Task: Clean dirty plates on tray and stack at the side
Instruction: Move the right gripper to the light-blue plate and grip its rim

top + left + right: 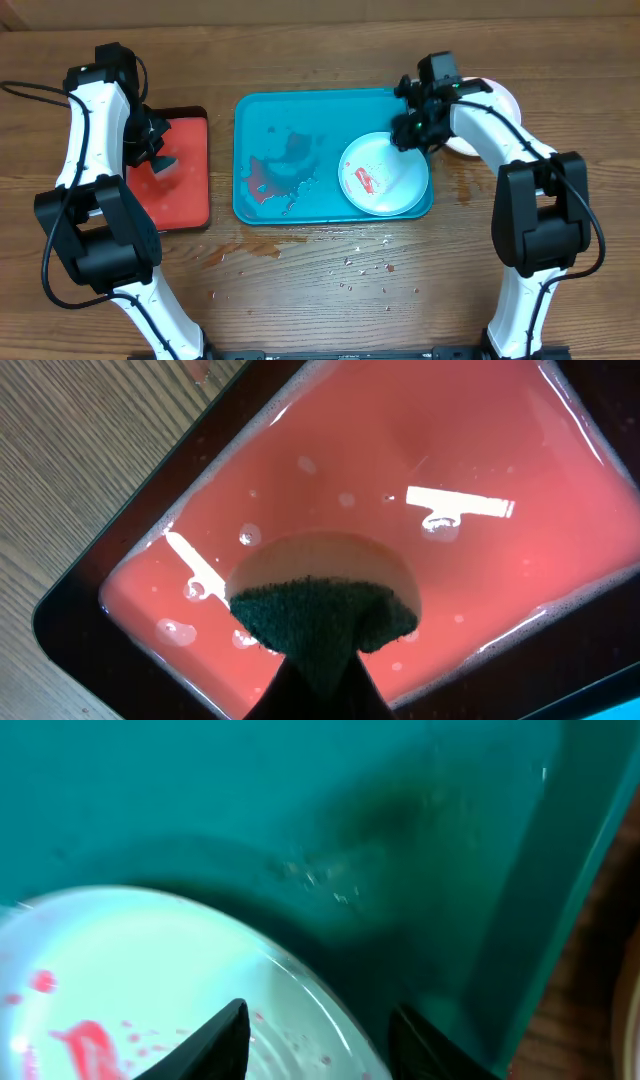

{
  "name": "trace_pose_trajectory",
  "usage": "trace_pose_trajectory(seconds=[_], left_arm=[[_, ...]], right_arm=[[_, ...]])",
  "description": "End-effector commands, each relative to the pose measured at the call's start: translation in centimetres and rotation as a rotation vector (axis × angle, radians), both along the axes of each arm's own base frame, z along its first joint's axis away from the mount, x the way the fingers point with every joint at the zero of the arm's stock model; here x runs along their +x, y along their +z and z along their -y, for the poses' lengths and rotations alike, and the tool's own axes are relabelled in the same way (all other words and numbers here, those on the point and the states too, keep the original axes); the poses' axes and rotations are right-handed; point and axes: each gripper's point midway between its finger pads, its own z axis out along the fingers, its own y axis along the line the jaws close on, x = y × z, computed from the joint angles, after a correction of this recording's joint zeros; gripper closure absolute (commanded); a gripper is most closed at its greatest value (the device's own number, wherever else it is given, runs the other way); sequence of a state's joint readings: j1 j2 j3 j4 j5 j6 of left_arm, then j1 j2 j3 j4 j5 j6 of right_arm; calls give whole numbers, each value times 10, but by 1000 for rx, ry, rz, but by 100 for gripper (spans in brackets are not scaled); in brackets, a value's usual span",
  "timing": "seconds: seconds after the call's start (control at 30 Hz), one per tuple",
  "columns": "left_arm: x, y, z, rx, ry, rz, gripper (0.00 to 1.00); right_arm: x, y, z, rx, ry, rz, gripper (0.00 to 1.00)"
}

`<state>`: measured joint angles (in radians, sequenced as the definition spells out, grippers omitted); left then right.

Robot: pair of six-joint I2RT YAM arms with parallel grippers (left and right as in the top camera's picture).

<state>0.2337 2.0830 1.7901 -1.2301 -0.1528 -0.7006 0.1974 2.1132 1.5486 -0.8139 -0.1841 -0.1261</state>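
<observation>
A pale round plate (385, 172) with a red sauce smear lies at the right end of the teal-blue tray (300, 110). My right gripper (408, 135) is open at the plate's far right rim. In the right wrist view, one finger (225, 1040) is over the plate (120, 980) and the other is over the bare tray (300, 790), with the gripper (320, 1045) straddling the rim. My left gripper (160, 160) is shut on a tan sponge with a dark green pad (320, 610), held over the black tray (185, 200).
A white plate (497, 100) lies on the table right of the teal tray, partly hidden by my right arm. Red sauce and water are smeared on the tray's left half (275, 175). Droplets (360, 265) dot the table in front. Pink liquid fills the black tray (500, 580).
</observation>
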Motion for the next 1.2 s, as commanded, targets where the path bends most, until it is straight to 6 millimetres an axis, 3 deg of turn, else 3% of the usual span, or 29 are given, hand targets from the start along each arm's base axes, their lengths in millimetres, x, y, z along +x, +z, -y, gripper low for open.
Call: trace_pose_trajectory(seconds=[0.0, 0.17, 0.37, 0.53, 0.67, 0.83, 1.17], left_arm=[[0, 5, 0, -2, -4, 13, 96], [0, 5, 2, -12, -9, 14, 96], [1, 5, 2, -12, -16, 15, 96], [1, 5, 2, -11, -16, 17, 96], [1, 5, 2, -14, -16, 18, 96], [5, 4, 12, -68, -46, 34, 96], [11, 4, 19, -111, -111, 58, 96]], right_arm=[[0, -5, 17, -81, -13, 12, 55], [-8, -13, 26, -120, -23, -16, 55], [-34, -17, 20, -91, -5, -117, 56], [-51, -18, 21, -96, -30, -194, 72], [-57, -18, 21, -90, -92, -233, 72], [-59, -16, 8, -3, -160, -264, 72], [-73, -17, 11, -16, -318, -354, 74]])
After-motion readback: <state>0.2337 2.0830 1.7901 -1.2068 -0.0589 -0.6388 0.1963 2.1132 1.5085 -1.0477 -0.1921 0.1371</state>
